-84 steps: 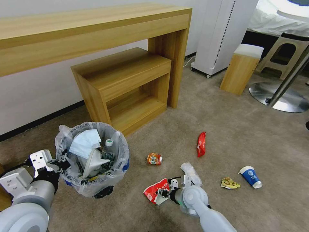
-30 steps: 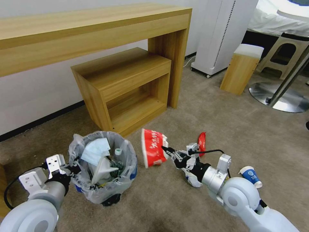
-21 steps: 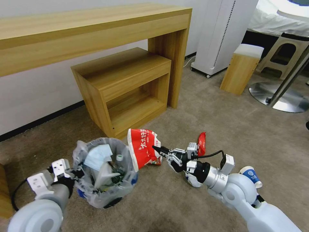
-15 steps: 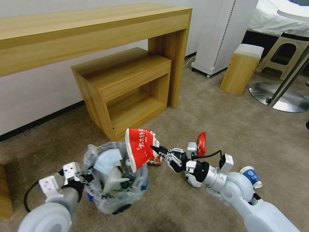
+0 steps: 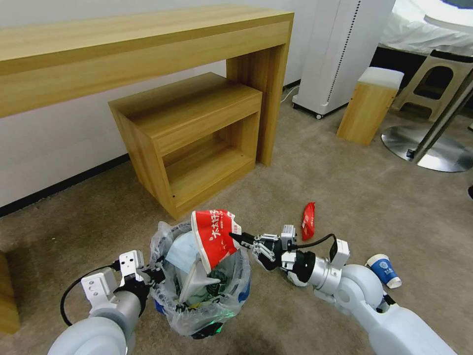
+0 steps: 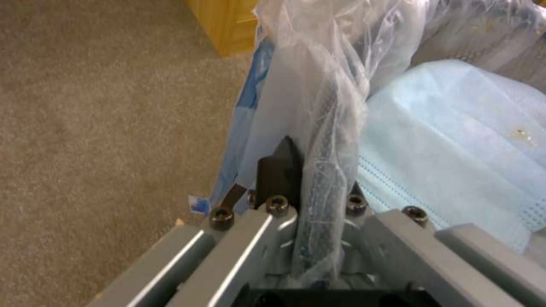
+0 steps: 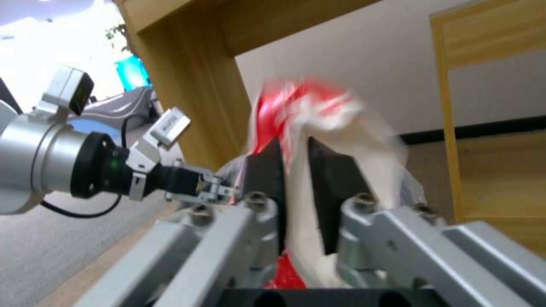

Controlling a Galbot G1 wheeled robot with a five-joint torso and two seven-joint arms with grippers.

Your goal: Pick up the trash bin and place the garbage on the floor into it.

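Cup, red and white, crushed paper (image 5: 213,236), pinched at one edge by the right claw (image 5: 235,238) and hanging over the mouth of the small round blue trash bin with its crinkly translucent liner (image 5: 202,315). Right wrist view: both pads pressed on the cup (image 7: 298,128).

Left claw (image 5: 153,274) clamped on the bin's near rim through the liner; left wrist view confirms, fingers (image 6: 279,170) closed on bunched plastic (image 6: 318,106). Bin appears held just off the beige short-pile carpet (image 5: 320,177).

Inside: pale-blue mask (image 5: 180,251), white slipper (image 5: 194,283), bottle.

On the carpet, well apart from the bin: narrow red packet (image 5: 308,221), blue-white paper cup (image 5: 384,270).

Advice: bin is full, so bring the cup's lower edge below the rim before opening; keep the bin level, or the load may tip out.
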